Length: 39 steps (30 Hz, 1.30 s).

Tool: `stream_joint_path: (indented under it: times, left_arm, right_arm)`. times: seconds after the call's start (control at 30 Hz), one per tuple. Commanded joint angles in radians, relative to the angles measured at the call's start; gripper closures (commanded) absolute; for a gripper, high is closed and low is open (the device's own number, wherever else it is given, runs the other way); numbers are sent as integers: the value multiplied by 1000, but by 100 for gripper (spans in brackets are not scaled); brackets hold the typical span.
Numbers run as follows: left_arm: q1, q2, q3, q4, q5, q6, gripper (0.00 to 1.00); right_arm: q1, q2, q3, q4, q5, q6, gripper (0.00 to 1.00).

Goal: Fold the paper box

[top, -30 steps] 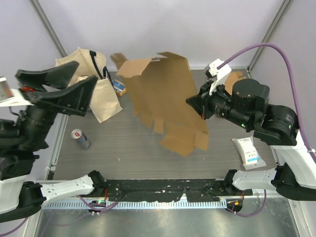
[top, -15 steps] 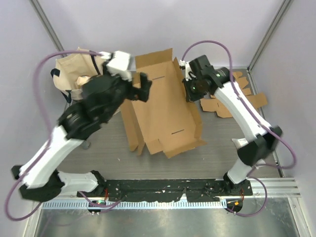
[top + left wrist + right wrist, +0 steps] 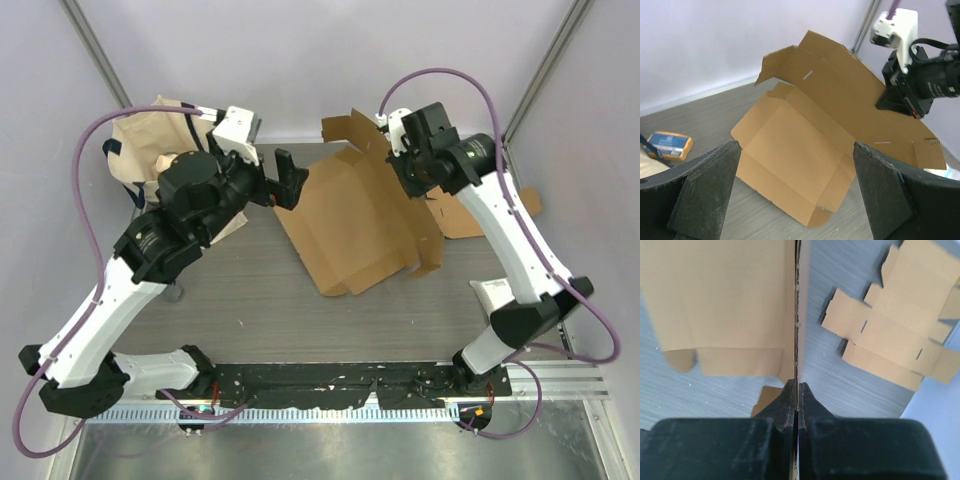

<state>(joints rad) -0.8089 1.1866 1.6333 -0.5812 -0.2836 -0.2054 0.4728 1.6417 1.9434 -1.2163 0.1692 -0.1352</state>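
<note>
Box (image 3: 355, 225) pinched in right jaws; left jaws spread wide.

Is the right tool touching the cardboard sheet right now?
Touching. The right wrist view shows the right tool shut on the edge of the cardboard sheet, with no gap.

Open tabletop (image 3: 250, 280) is found at 7 o'clock of the tilted paper box (image 3: 350, 220). Passage at 3 o'clock is hindered by a flat cardboard blank (image 3: 455, 220), and at 10 o'clock by a paper bag (image 3: 145, 128).
</note>
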Motion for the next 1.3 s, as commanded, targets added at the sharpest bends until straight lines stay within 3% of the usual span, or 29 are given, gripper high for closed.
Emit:
stream_joint_path:
  times: [0.0, 0.1, 0.17, 0.3, 0.6, 0.73, 0.93, 1.27]
  left_arm:
    - [20, -15, -49, 99, 133, -32, 0]
    - [83, -36, -163, 226, 216, -102, 2]
    - [122, -27, -229, 323, 317, -147, 3]
    - [188, 5, -288, 395, 368, -213, 9]
    - [223, 11, -411, 504, 291, -42, 3]
    - [273, 71, -383, 478, 271, 17, 7]
    - [427, 195, -370, 577, 536, -2, 6]
    - [439, 387, -293, 577, 682, 35, 13]
  right_arm:
    - [9, -60, -13, -9, -60, -165, 99]
    - [12, -36, -60, 15, -108, -237, 99]
    - [10, 12, -17, -5, -155, -274, 99]
    - [10, 85, 64, -17, -307, -374, 99]
    - [-63, 288, 170, -77, -522, -481, 98]
    - [-63, 342, 219, -91, -534, -500, 98]
    - [-65, 334, 154, -39, -522, -537, 98]
    - [-72, 314, 95, 52, -543, -572, 98]
